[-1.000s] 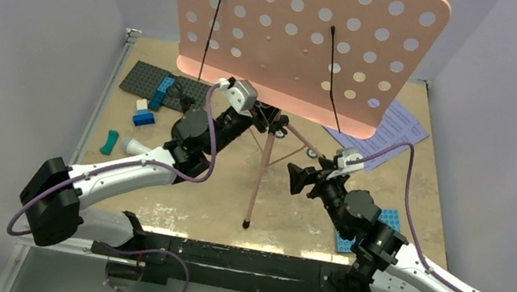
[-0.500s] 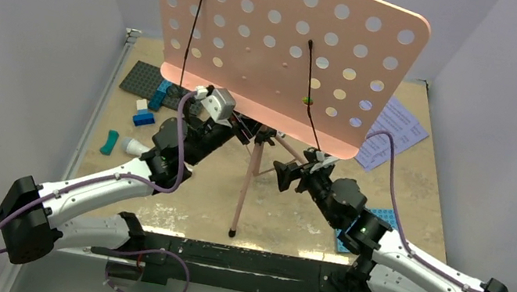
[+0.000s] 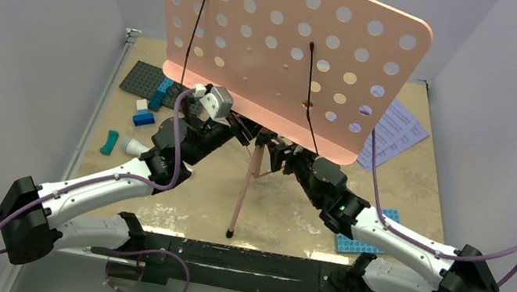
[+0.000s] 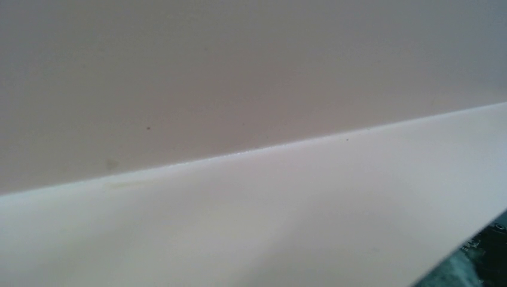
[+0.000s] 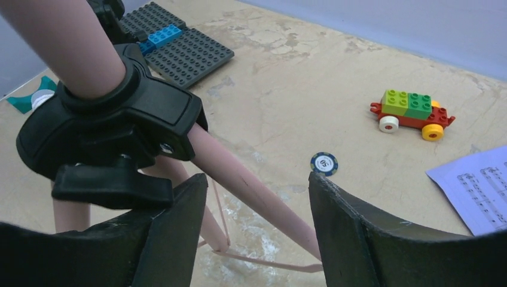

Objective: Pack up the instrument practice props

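The pink music stand [image 3: 286, 55] is up on its tripod mid-table, and its hole-dotted desk [image 3: 344, 89] leans toward the overhead camera and hides half the scene. My right gripper [image 5: 254, 188] is down at the hub. Its jaws are apart, with one tripod leg [image 5: 239, 179] running through the gap just below the black collar [image 5: 119, 119], and neither finger is clearly pressing on it. My left gripper [image 3: 236, 128] is tucked under the desk's lower lip. Its own camera shows nothing but pink, but its jaws are stopped partly open, so it's most likely clamped on something.

My read is that this is the fold-the-stand step, early in the job, since nothing looks packed. Next I'd want to close squarely on that leg and swing it in toward the pole while the other arm steadies the top, or the whole thing tips.

The sheet-music pages [image 3: 398, 130] lie at the far right, and a small white object is over by the left edge. The table [image 3: 291, 215] is a scuffed tan board with a grey studded plate [image 5: 185, 54], a little brick car [image 5: 412, 110] and a round token [image 5: 323, 162] lying about. Plain pale walls [image 3: 20, 35] close it in on three sides.
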`<action>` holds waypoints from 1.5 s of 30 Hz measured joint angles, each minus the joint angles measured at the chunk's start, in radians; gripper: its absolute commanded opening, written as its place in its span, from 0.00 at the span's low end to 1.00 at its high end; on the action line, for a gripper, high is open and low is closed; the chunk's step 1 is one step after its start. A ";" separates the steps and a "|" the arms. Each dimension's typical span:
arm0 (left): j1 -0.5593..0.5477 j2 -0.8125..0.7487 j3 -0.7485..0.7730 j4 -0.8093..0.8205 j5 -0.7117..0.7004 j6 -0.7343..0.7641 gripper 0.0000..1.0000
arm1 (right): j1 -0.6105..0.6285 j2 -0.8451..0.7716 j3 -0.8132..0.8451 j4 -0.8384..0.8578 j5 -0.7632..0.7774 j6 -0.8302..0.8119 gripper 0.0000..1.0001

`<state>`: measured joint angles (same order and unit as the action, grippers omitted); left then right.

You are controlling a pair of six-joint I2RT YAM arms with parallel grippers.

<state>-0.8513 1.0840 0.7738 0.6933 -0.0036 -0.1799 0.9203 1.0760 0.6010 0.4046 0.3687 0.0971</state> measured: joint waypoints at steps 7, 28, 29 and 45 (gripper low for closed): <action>0.000 -0.014 -0.016 0.006 -0.001 -0.003 0.00 | -0.005 0.030 0.011 0.026 -0.025 -0.044 0.23; -0.009 0.069 -0.069 0.237 0.026 -0.037 0.00 | 0.002 -0.105 0.083 -0.130 -0.072 -0.240 0.00; -0.009 0.077 -0.069 0.251 0.021 -0.045 0.00 | 0.002 -0.109 0.103 -0.140 -0.074 -0.244 0.00; -0.015 0.077 -0.116 0.294 -0.060 -0.098 0.00 | 0.002 -0.114 0.122 -0.187 -0.103 -0.224 0.13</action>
<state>-0.8665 1.1606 0.6582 0.9874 -0.0639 -0.2775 0.9226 0.9619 0.7231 0.2180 0.2653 -0.1268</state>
